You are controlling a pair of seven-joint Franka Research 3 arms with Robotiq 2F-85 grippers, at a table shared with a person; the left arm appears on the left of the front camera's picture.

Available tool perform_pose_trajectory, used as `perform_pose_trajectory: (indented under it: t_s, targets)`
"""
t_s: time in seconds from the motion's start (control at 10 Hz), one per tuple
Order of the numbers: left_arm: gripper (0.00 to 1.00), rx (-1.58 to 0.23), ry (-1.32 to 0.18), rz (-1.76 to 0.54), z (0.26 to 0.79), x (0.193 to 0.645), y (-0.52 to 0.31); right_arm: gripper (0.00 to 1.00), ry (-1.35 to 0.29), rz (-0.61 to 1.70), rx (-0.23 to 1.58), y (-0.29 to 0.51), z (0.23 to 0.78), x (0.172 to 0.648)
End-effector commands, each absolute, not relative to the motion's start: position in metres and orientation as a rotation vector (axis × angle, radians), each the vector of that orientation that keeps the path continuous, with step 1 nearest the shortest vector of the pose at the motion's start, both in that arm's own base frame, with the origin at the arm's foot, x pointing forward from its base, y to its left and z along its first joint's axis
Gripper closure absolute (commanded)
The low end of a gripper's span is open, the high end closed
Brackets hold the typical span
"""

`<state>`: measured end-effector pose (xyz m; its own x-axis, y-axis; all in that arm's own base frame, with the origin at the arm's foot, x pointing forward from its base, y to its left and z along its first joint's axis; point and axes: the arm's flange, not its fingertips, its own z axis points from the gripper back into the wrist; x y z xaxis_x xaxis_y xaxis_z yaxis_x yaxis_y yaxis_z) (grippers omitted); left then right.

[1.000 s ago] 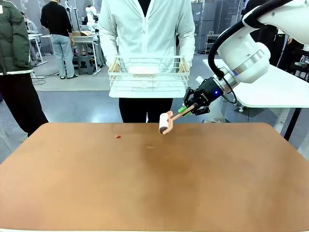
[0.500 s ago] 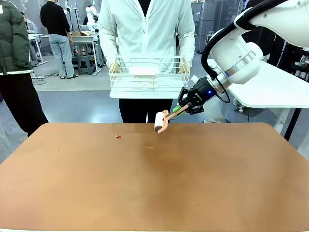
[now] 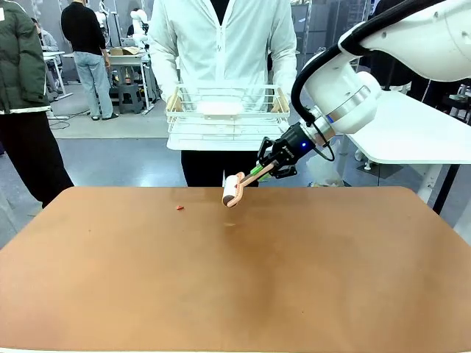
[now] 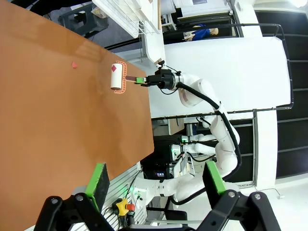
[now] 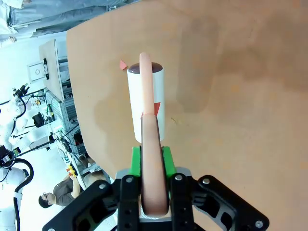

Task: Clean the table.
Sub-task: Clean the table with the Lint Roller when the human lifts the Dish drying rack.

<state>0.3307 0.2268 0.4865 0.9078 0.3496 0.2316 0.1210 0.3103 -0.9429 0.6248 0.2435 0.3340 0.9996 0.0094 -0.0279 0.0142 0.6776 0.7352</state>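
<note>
Jaws of my left gripper point(image 4: 156, 185) stand apart with nothing between the green pads, looking across the table point(image 3: 235, 294) from off its side; it has no part in this step. That reddish-brown top spreads wide in front of me, from my near edge to the far side, where a person stands holding a wire basket point(image 3: 227, 110) in both hands. Left of centre, close to the far edge, lies one small red scrap point(image 3: 179, 208), the only litter I can make out. Just right of it hangs the lint roller point(image 3: 231, 190), tilted, and from the faint shadow under it I judge it to be off the wood; a red fleck shows on its white sheet in the right wrist view. Farther right, my right gripper point(image 3: 266, 168) is clamped tight on the roller's pink handle, which runs straight out between the pads. The step, as I read it, is to bring the drum down on that scrap. Done well, that means levelling the wrist so the drum meets the wood along its whole length — not on one end — then rolling left over the scrap with light, steady pressure, so it sticks rather than skids off the far edge.
</note>
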Motion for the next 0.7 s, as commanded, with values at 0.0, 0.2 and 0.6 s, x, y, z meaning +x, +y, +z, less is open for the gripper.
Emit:
perform_pose_trajectory:
  t_s: [0.0,0.2,0.6]
  targets:
    - [0.0,-1.271,-0.446,0.151,0.488,0.329,0.228,0.79,0.064,-0.018,0.821,0.259,0.331,0.635]
    - [0.0,-1.271,-0.446,0.151,0.488,0.329,0.228,0.79,0.082,-0.013,0.815,0.272,0.324,0.639]
    - [0.0,-1.271,-0.446,0.151,0.488,0.329,0.228,0.79,0.111,0.008,0.806,0.289,0.311,0.658]
